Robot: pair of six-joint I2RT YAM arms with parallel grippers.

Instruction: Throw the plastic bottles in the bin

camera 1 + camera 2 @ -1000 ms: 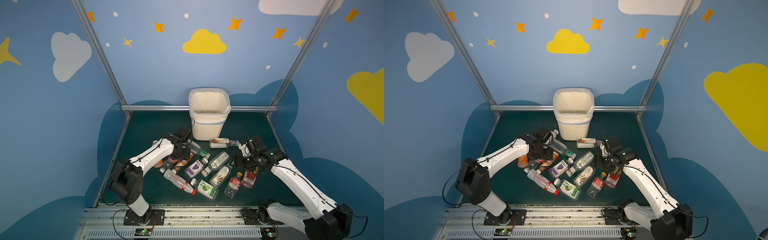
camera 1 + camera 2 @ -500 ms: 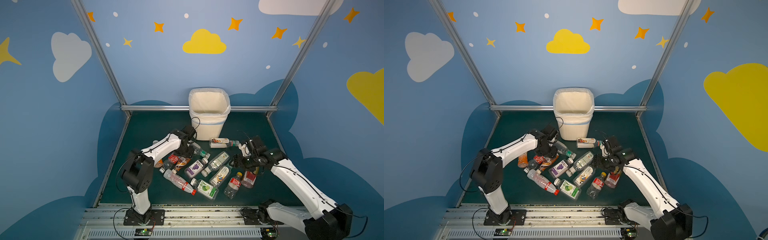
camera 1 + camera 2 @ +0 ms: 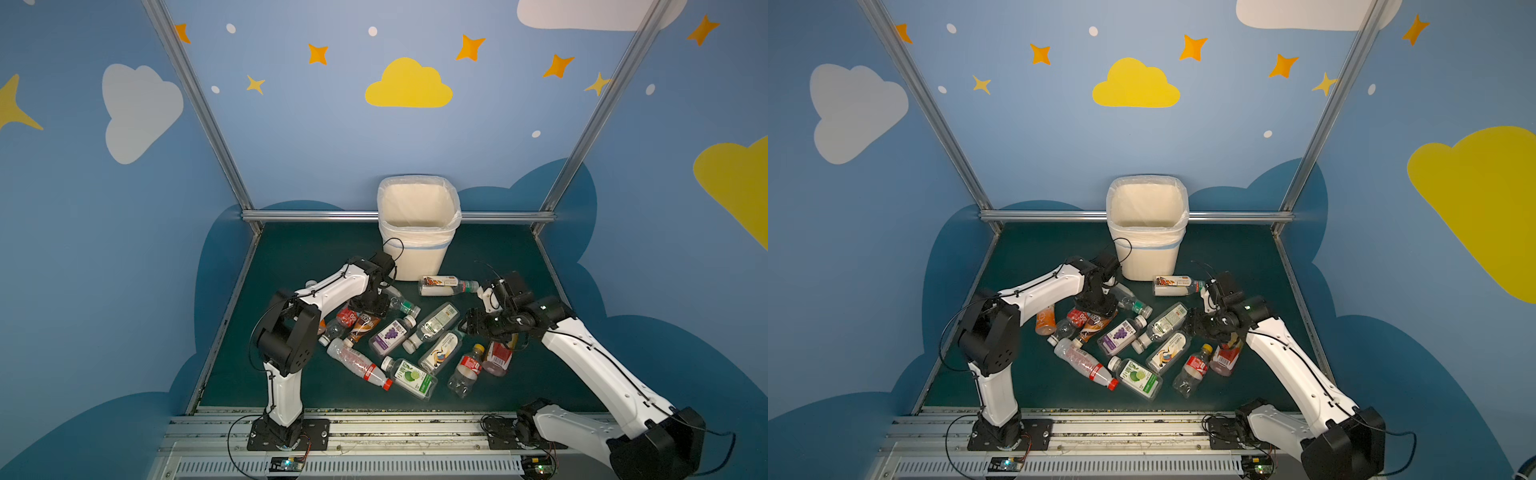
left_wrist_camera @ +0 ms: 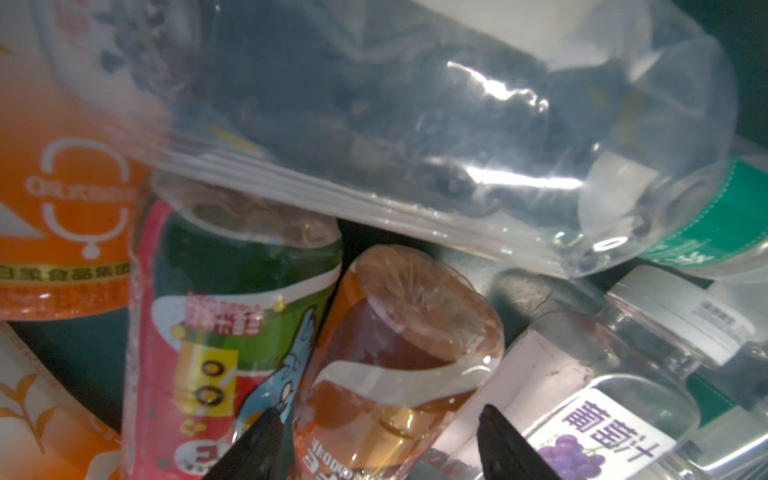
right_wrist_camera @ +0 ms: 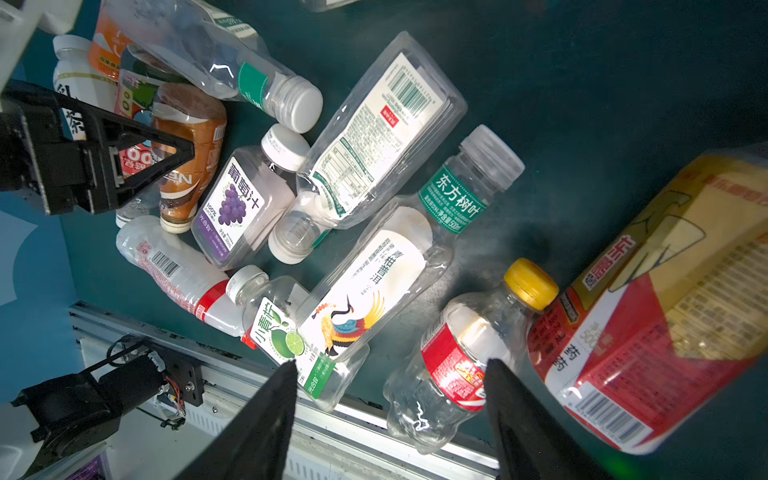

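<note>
table (image 3: 311, 257): dark green, filling the lower middle of both top views.
bin (image 3: 415, 259): upright at centre frame against the back rail. Both top views look down onto its cream inside and bag liner. Neither wrist view catches it.
plastic bottles (image 3: 436, 322): lying in a cluster on the table below the bin, between the two arms.
left gripper (image 4: 380, 411): tucked under its wrist in both top views. The left wrist view shows its fingers spread either side of the brown coffee bottle (image 4: 399, 353). Whether they touch it, I cannot tell.
right gripper (image 5: 390, 363): the right wrist view shows its fingers wide apart, hovering over the red-labelled bottle (image 5: 453, 357) with the yellow cap.
lone bottle (image 3: 442, 286): on its side just below the bin's base, apart from the cluster.
orange bottle (image 3: 1045, 320): shows only in part in the top views, at the cluster's left edge.
grape juice bottle (image 5: 239, 203): its label reads clearly only in the wrist views.
</note>
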